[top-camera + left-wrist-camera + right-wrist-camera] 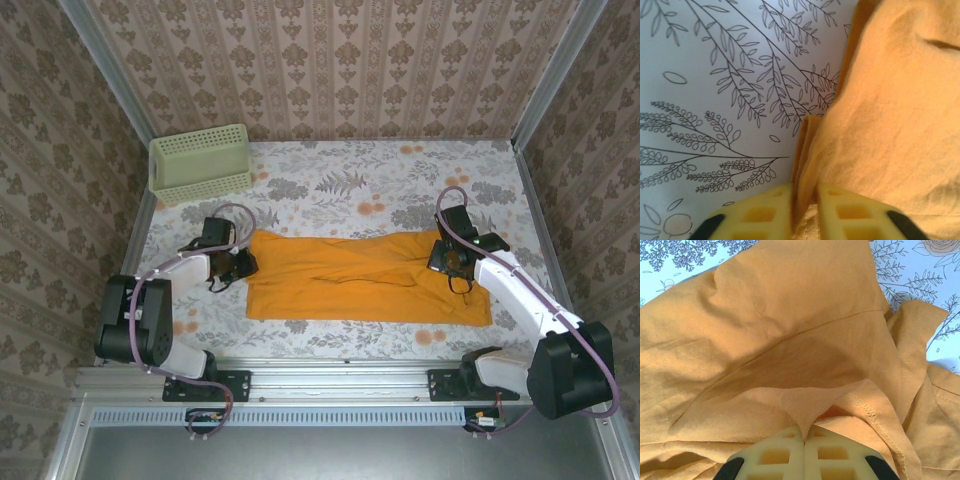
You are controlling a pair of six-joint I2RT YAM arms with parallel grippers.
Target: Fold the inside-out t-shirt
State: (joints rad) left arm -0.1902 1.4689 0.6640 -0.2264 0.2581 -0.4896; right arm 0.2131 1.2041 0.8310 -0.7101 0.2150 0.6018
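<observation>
An orange t-shirt (365,280) lies as a long band across the middle of the tabletop (330,190). Left jaws clamp its left end, right jaws its right end. Crosswise folds seemingly remain.

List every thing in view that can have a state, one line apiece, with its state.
t-shirt: lying flat in a wide band across the table, plain orange face up, a few creases.
left gripper: shut on the t-shirt's left edge.
right gripper: shut on a fold at the t-shirt's right end.
mesh basket: upright at the table's far left corner, apart from the t-shirt.
</observation>
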